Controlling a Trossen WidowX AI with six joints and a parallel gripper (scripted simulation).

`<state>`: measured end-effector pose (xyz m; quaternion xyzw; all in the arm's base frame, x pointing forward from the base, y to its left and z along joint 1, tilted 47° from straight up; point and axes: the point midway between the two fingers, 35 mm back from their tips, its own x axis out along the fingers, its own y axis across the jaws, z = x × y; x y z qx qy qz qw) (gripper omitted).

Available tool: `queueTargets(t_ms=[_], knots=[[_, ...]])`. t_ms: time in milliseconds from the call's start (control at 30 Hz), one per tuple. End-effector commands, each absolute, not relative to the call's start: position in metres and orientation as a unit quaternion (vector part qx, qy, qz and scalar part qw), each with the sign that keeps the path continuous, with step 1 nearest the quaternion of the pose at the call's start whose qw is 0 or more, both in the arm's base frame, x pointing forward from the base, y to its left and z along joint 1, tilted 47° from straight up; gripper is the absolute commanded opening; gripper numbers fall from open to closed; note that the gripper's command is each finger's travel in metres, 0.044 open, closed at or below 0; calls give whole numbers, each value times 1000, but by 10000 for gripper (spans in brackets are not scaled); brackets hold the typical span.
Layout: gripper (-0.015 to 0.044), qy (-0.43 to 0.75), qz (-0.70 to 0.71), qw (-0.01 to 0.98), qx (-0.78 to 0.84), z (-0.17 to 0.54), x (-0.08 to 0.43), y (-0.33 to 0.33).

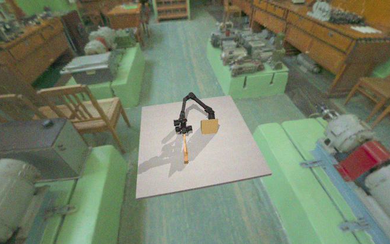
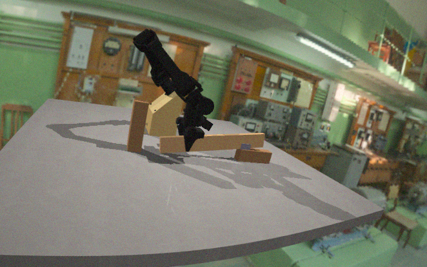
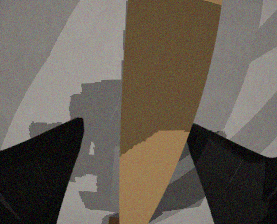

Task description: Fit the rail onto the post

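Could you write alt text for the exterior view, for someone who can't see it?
A black robot arm reaches down with its jaws around a long wooden rail. The rail's near end sits low, apart from an upright wooden post; its far end rests on a low block.

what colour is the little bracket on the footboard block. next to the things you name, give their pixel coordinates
Bluish purple [image 2: 245, 146], plain as far as it shows; best seen in the exterior view.
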<state>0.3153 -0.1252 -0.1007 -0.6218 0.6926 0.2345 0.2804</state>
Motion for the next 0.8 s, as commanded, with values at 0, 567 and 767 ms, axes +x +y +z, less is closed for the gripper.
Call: queueTargets(t_ms=[0,567,767], knots=[[256,693,235,278,-623,-101,315,-126],[0,693,235,278,-623,-101,315,-126],[0,693,235,278,-623,-101,315,-126]])
